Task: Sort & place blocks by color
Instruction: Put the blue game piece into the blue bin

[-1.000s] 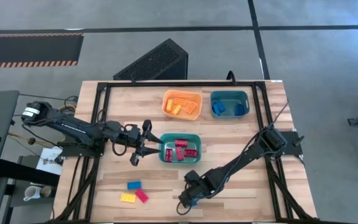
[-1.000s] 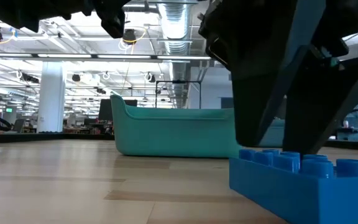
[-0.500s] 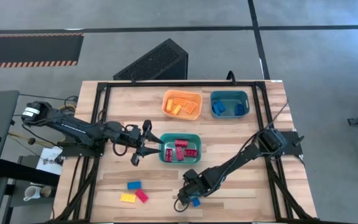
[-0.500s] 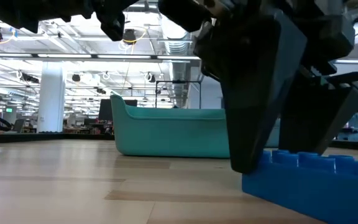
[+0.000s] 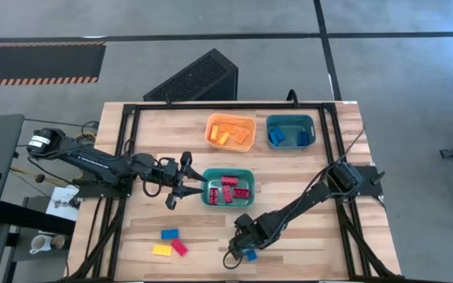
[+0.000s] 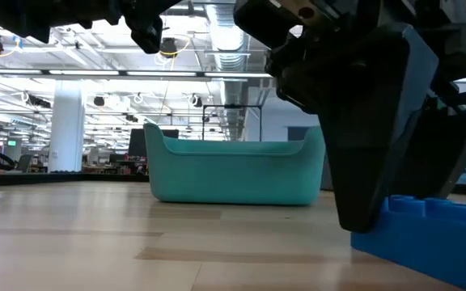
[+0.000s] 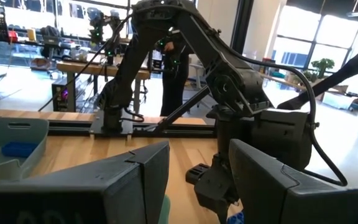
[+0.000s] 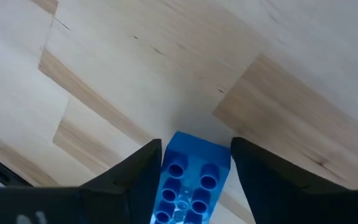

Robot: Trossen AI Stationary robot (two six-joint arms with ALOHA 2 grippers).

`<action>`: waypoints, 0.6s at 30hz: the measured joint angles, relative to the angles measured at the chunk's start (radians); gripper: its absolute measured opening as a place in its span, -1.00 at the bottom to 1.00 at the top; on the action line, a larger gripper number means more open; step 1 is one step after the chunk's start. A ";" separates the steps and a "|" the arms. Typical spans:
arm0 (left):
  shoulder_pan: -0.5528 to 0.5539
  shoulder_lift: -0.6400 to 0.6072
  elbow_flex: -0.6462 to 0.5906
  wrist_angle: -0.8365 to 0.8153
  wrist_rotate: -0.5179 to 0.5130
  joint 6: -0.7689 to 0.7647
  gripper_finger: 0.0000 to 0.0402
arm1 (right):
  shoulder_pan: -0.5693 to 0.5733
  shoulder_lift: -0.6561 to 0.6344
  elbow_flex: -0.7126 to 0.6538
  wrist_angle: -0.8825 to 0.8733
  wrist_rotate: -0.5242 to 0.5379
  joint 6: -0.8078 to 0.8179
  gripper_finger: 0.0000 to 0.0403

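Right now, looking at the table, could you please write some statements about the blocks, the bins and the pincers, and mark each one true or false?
1. The right pincer has its fingers on either side of a blue block on the table. True.
2. The orange bin holds red blocks. False: its blocks are orange-yellow; the red ones lie in the teal bin near the middle.
3. Three blocks lie together near the front left of the table. True.
4. The left pincer is over the far blue-block bin. False: it hangs beside the middle teal bin.
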 joint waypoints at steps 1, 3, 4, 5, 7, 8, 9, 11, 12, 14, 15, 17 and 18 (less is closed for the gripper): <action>0.000 0.000 0.000 -0.002 0.000 0.000 -0.24 | 0.000 0.000 0.000 0.000 -0.004 0.002 0.14; 0.000 0.000 0.000 -0.007 0.000 0.000 -0.24 | 0.000 0.000 0.000 -0.003 -0.027 0.009 0.09; 0.000 0.000 0.000 -0.008 0.000 0.000 -0.24 | 0.000 0.000 0.000 -0.004 -0.032 0.011 0.07; 0.000 0.000 0.000 -0.008 0.000 0.000 -0.24 | 0.000 0.000 0.000 -0.006 -0.038 0.011 0.04; 0.000 0.000 0.000 -0.009 0.000 0.000 -0.24 | 0.000 -0.001 0.000 -0.013 -0.048 0.011 -0.02; 0.000 0.000 0.000 -0.009 0.000 0.000 -0.24 | 0.000 -0.001 0.000 -0.015 -0.051 0.011 -0.05; 0.000 0.000 0.000 -0.009 0.000 0.000 -0.24 | 0.000 -0.001 0.000 -0.019 -0.054 0.011 -0.08; 0.000 0.000 0.000 -0.011 0.000 0.000 -0.24 | 0.000 -0.002 0.000 -0.025 -0.057 0.002 -0.15; 0.000 0.000 0.000 -0.011 0.000 0.000 -0.24 | 0.000 -0.002 0.000 -0.028 -0.058 -0.003 -0.18; 0.000 0.000 0.000 -0.011 0.000 0.000 -0.24 | 0.000 -0.002 0.000 -0.031 -0.062 -0.016 -0.25; 0.000 0.000 0.000 -0.011 0.000 0.000 -0.24 | 0.000 -0.006 0.003 -0.037 -0.062 -0.026 -0.27; 0.000 0.000 0.000 -0.011 0.000 0.000 -0.24 | 0.000 -0.007 0.017 -0.069 -0.062 -0.048 -0.30; 0.000 0.000 0.000 -0.011 0.000 0.000 -0.24 | -0.002 -0.007 0.027 -0.097 -0.056 -0.060 -0.31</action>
